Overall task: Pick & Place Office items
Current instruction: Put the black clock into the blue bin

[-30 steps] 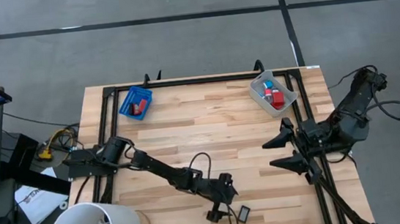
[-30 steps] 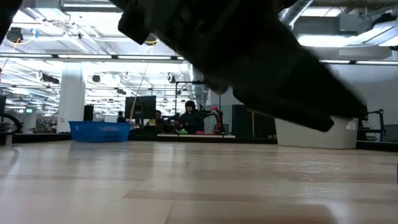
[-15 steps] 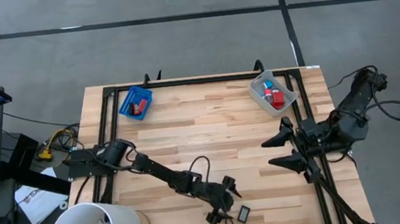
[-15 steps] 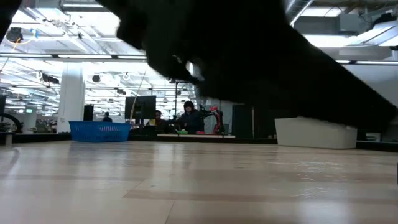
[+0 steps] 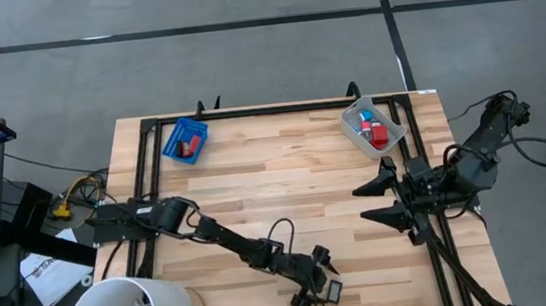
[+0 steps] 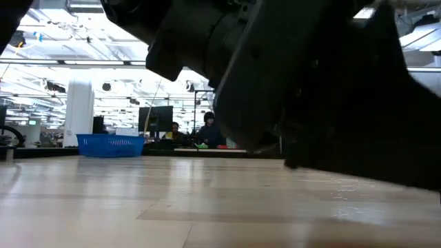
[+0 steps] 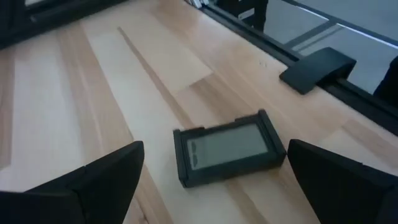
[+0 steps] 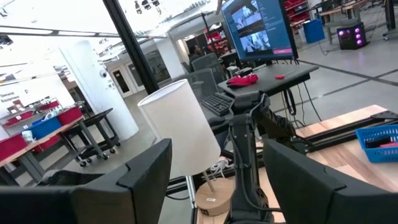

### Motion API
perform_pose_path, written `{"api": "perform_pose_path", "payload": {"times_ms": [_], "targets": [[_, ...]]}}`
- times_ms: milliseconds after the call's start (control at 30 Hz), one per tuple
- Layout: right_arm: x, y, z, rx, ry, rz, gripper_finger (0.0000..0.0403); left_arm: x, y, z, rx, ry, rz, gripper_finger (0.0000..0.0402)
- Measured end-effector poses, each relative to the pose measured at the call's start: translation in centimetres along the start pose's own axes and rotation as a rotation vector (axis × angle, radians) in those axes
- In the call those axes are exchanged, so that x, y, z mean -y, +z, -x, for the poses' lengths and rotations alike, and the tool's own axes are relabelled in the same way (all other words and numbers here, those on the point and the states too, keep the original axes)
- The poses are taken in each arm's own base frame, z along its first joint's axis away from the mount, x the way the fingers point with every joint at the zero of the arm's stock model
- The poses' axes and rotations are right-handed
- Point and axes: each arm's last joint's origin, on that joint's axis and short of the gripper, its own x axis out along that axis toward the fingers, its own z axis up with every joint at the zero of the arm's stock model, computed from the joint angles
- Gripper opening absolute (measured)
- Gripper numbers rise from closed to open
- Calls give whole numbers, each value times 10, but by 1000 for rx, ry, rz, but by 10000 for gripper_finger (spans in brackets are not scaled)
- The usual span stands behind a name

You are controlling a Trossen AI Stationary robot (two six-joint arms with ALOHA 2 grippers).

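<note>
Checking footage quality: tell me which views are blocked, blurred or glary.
Low view: left arm blocks the upper middle and right as a dark, unfocused mass. Left wrist view: black rectangle sharp, evenly lit. Right wrist view: bright ceiling glare. High view: clear.

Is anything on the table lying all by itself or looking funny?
Yes. One black rectangle with a light face lies flat and alone near the table's front edge, far from the blue tray and the clear bin that hold the other pieces. The left gripper hovers open over it. Nothing looks spilled or broken.
</note>
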Motion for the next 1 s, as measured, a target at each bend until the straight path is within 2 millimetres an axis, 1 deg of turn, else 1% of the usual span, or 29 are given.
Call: {"api": "perform_pose_path", "payload": {"times_ms": [133, 300, 467, 667, 867, 1000], "targets": [[0, 0, 0, 1, -1, -1, 245, 2, -8, -3, -23, -32, 19, 392], [1, 0, -1, 3, -6, -11, 245, 9, -5, -3, -6, -64, 58, 392], [1, 0, -1, 0, -7, -9, 245, 7, -7, -4, -19, 22, 162, 392], [1, 0, -1, -1, -7, -9, 245, 6, -11, -7, -28, 63, 252, 392], [1, 0, -1, -1, -7, -15, 245, 11, -11, -7, -29, 66, 253, 392], [1, 0, -1, -2, -7, -14, 245, 10, -10, -7, -17, 65, 212, 392]]}}
